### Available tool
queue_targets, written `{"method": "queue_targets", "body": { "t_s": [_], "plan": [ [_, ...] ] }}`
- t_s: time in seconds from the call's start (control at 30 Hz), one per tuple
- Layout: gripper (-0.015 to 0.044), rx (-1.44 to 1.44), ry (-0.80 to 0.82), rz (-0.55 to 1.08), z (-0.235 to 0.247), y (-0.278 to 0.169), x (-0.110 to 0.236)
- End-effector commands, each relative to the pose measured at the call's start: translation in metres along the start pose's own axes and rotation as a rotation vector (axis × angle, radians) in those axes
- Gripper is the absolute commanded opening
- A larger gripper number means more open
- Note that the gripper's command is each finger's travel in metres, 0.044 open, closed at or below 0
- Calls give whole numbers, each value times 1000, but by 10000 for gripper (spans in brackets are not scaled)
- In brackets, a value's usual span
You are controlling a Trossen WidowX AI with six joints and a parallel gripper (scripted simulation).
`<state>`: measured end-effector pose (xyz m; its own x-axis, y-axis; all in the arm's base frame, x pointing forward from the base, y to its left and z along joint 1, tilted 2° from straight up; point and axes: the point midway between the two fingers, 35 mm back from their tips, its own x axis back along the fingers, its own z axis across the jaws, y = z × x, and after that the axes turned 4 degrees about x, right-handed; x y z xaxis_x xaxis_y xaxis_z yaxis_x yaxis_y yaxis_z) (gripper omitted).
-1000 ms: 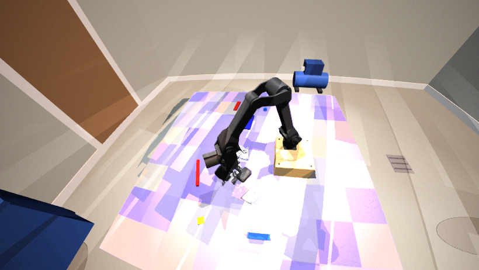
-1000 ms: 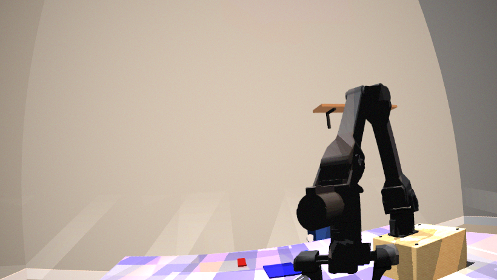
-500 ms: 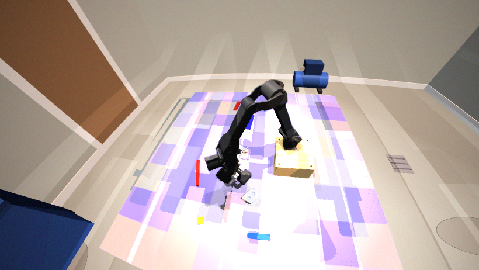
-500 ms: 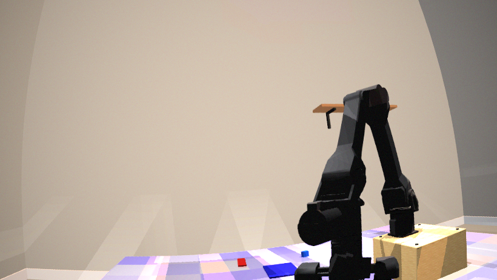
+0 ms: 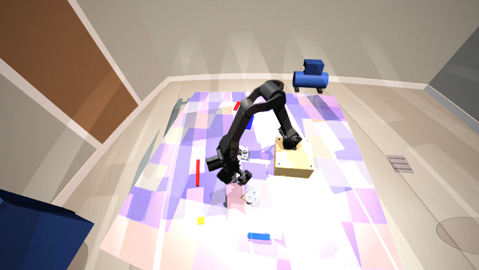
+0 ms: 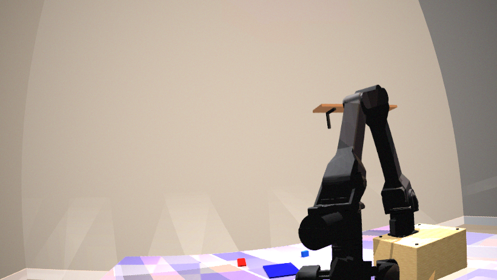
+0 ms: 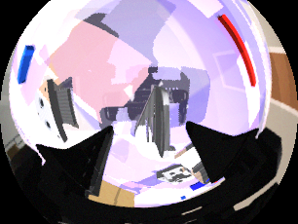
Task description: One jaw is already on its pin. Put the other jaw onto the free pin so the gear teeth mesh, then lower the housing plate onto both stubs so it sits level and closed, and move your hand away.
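My gripper [image 5: 236, 178] [image 7: 150, 127] is open and points down; its fingertips are out of frame in the exterior view. In the wrist view a narrow grey part [image 7: 163, 122], seen edge-on, shows below the gap between the fingers, not gripped; I cannot tell which part it is. A pale plate-like part with two round holes [image 5: 250, 196] [image 7: 51, 114] lies tilted in front of the gripper, left in the wrist view. A small white assembly with dark details [image 5: 245, 153] [image 7: 176, 173] is behind the gripper. The pins, stubs and tooth mesh cannot be made out.
A wooden block [image 5: 294, 161] [image 6: 439, 255] carries the arm's base. A long red bar [image 5: 197, 172] [image 7: 241, 54] lies beyond the gripper's other side. A light blue bar [image 5: 259, 236] [image 7: 25, 64] and yellow square [image 5: 200, 220] lie farther forward; a dark blue plate [image 6: 280, 270] lies behind.
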<state>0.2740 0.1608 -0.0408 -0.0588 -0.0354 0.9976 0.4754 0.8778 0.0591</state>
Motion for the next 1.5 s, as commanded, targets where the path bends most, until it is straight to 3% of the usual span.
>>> {"method": "queue_targets", "body": {
  "t_s": [0.0,0.5,0.83,1.07,1.47],
  "plan": [
    [440,3,6,-1,1,0,-1],
    [440,3,6,-1,1,0,-2],
    [177,0,0,1,0,0,-1],
    [134,0,0,1,0,0,-1],
    [134,0,1,0,0,0,3]
  ]
}}
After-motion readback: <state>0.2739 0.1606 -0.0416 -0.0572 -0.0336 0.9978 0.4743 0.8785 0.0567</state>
